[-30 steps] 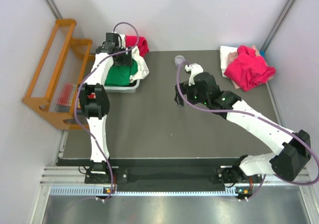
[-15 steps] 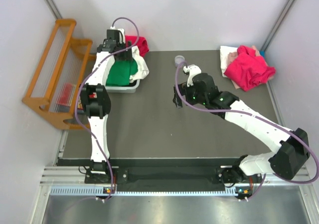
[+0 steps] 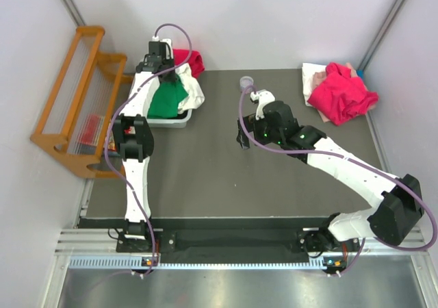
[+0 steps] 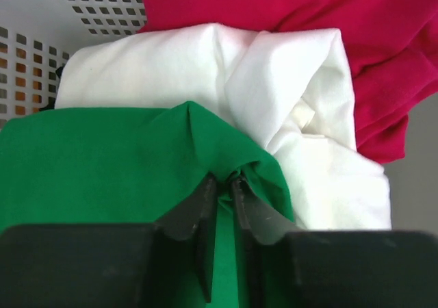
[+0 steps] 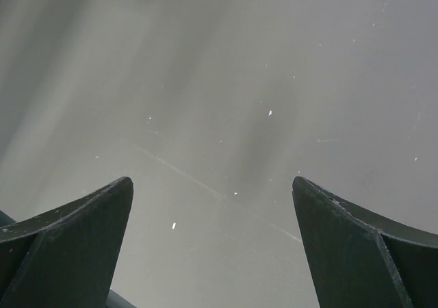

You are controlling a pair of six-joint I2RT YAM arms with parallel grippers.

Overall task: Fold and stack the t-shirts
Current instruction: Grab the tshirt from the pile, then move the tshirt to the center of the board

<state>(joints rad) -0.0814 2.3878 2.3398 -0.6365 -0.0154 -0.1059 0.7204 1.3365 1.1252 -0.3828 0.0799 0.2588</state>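
Left hand point(image 4: 224, 179) is pinched on a fold of the green t-shirt point(image 4: 102, 157) in the basket point(image 4: 41, 20), at the desk's point(image 3: 205, 171) 10 o'clock. The white t-shirt point(image 4: 205, 68) is crowded against it at 1 o'clock. Right hand point(image 5: 212, 205) is held wide, empty. Since the earlier frame, the left hand has been closed and the green cloth drawn narrower.

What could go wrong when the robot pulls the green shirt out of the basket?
The left gripper pinches only a small fold of the green t-shirt, so it might slip free when lifted. The white t-shirt lies right against the green one and could get dragged out of the basket too.
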